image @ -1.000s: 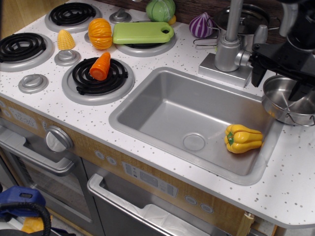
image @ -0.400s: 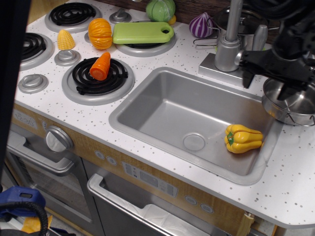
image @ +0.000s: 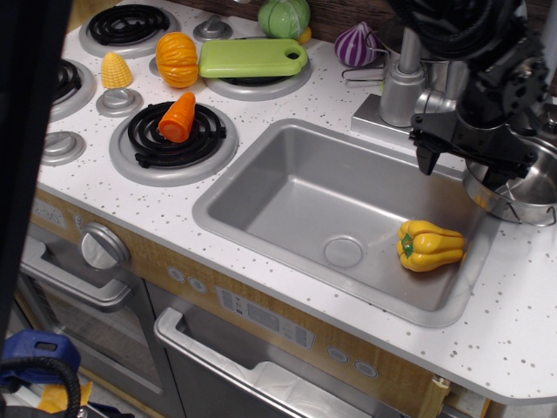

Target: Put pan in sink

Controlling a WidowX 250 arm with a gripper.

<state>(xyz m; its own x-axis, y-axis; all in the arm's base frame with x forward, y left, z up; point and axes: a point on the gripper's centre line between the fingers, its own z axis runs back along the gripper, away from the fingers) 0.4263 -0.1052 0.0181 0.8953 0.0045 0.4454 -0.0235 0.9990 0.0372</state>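
Note:
The pan is a small shiny steel pot standing on the white counter just past the sink's right rim. The sink is a grey basin with a round drain, and a yellow pepper lies in its right end. My black gripper hangs open at the pan's left rim. One finger points down over the sink's far right corner, and the other seems to reach into the pan. The arm hides the pan's far side.
A steel faucet stands behind the sink, with a lidded steel pot and a purple onion behind it. A green cutting board, a carrot and other toy vegetables lie on the stove burners. A dark blur covers the left edge.
My gripper has shifted left and slightly down, from over the pan to its left rim. The pan has not moved. A dark blur has entered along the left edge.

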